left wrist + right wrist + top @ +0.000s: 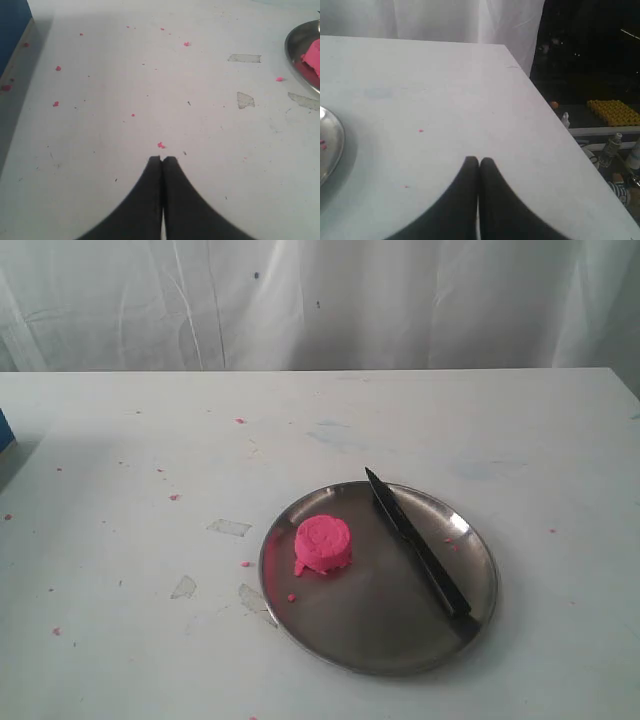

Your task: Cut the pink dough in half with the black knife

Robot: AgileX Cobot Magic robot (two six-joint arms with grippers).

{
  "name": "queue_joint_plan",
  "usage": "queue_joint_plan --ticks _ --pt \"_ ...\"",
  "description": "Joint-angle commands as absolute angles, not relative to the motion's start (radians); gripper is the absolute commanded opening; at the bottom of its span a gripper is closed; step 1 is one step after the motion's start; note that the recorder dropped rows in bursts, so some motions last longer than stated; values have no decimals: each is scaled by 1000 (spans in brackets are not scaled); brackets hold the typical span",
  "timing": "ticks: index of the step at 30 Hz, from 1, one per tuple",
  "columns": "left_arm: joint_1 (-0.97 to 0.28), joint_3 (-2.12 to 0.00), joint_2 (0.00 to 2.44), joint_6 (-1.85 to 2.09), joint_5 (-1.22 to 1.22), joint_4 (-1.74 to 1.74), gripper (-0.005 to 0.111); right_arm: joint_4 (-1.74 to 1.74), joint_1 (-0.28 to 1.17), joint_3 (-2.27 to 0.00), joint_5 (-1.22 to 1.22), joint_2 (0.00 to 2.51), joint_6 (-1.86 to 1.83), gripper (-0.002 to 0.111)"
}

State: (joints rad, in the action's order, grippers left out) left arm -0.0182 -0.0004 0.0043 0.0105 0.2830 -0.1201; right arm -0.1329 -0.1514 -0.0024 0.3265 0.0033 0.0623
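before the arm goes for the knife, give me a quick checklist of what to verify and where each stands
1. Pink dough whole and on the steel plate: ok, one uncut puck.
2. Black knife free to pick up: ok, it lies on the plate beside the dough, apart from it.
3. Handle reachable: ok, it rests at the plate's near right rim.
4. Right end effector ready to grasp: not ok, fingers closed, over bare table.
5. Left end effector out of the way: ok, closed, off to the plate's side.
6. Knife's sharp edge facing: cannot tell.

Soft even light; faint glare on plate (470, 540); wrist views slightly blurred.
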Motion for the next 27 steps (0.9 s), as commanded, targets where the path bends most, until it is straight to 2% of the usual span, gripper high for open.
queue_joint_plan --ticks 1,16,27 --pt "-23 0 2 9 283 -127 0 -130 -151 0 318 0 64 0" --pt "-23 0 2 9 283 -127 0 -130 -151 0 302 0 64 0" --pt "-23 0 2 9 283 -127 0 -138 -151 0 157 0 -109 0"
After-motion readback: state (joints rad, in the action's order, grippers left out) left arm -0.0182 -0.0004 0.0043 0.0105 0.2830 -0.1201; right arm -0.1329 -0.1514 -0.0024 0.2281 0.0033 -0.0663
